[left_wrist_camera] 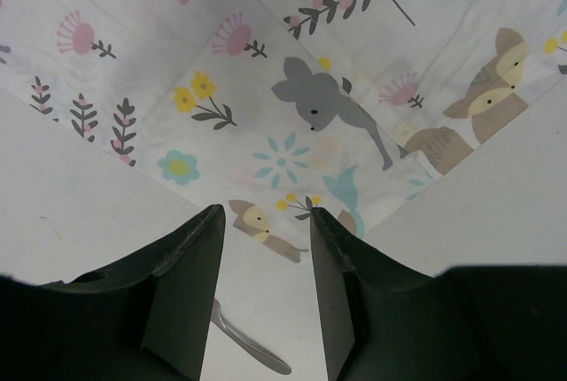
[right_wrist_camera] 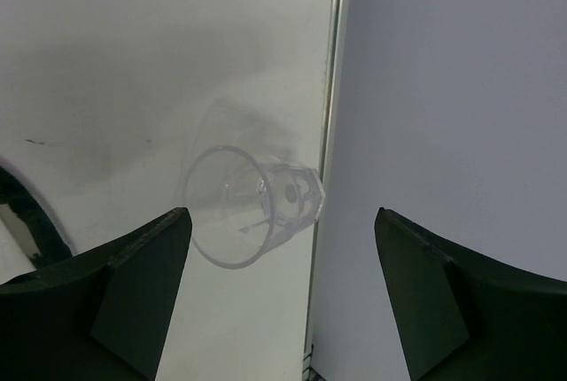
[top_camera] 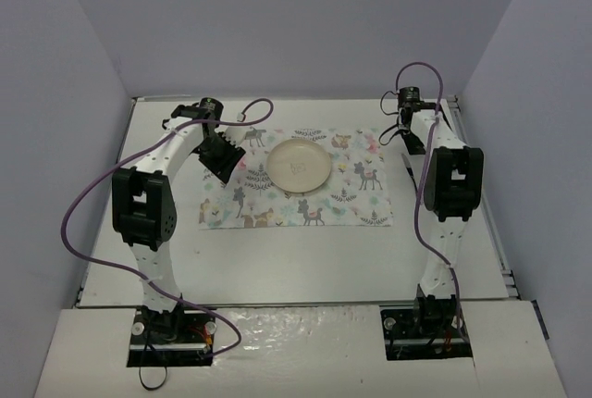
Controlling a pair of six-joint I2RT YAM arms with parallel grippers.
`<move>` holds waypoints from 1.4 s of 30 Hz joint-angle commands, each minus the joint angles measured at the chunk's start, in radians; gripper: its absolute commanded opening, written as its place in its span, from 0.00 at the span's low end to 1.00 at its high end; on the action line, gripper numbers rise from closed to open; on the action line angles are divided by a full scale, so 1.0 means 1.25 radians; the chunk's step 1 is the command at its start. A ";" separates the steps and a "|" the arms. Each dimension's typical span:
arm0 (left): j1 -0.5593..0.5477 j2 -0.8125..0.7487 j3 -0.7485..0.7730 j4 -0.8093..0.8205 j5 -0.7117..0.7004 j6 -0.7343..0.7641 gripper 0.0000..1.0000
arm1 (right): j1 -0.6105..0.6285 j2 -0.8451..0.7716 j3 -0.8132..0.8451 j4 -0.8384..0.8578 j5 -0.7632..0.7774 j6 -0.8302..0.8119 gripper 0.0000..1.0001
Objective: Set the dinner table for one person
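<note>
The white dinner table (top_camera: 296,259) bears a placemat (top_camera: 361,204) with animal prints and a cream plate (top_camera: 298,164) on it. My left gripper (top_camera: 225,159) hangs over the mat's left part, left of the plate. In the left wrist view it (left_wrist_camera: 266,214) is open and empty. A metal utensil handle (left_wrist_camera: 252,348) lies below, between the fingers; its head is hidden. My right gripper (top_camera: 405,128) is at the back right. In the right wrist view it (right_wrist_camera: 283,214) is wide open above a clear glass (right_wrist_camera: 248,208), not touching it.
The glass stands close to the table's right edge strip (right_wrist_camera: 330,133) and the grey wall (right_wrist_camera: 461,89). Grey walls enclose the table on three sides. Purple cables (top_camera: 83,204) loop beside each arm. The mat (left_wrist_camera: 292,89) fills the upper part of the left wrist view.
</note>
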 commanded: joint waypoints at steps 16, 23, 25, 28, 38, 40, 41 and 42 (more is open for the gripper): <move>0.004 -0.067 -0.003 0.030 0.010 0.004 0.40 | -0.095 -0.005 -0.043 -0.082 0.074 0.028 0.56; 0.005 -0.077 -0.016 0.037 -0.001 0.011 0.41 | -0.102 -0.002 -0.058 -0.097 0.048 0.045 0.00; 0.006 -0.081 -0.022 0.040 -0.006 0.011 0.41 | -0.101 -0.011 -0.046 -0.098 0.044 0.050 0.00; 0.007 -0.090 -0.033 0.053 -0.007 0.005 0.41 | -0.099 -0.052 -0.023 -0.101 -0.006 0.055 0.00; 0.099 -0.123 0.026 0.065 -0.021 -0.069 0.41 | -0.060 -0.185 0.122 -0.237 -0.735 0.070 0.00; 0.129 -0.120 0.050 0.065 -0.073 -0.100 0.41 | -0.036 -0.166 0.137 -0.247 -0.779 0.068 0.00; 0.139 -0.122 0.054 0.065 -0.099 -0.108 0.41 | -0.024 -0.149 0.152 -0.252 -0.793 0.068 0.00; 0.143 -0.127 0.052 0.065 -0.121 -0.111 0.41 | -0.014 -0.127 0.173 -0.258 -0.805 0.069 0.00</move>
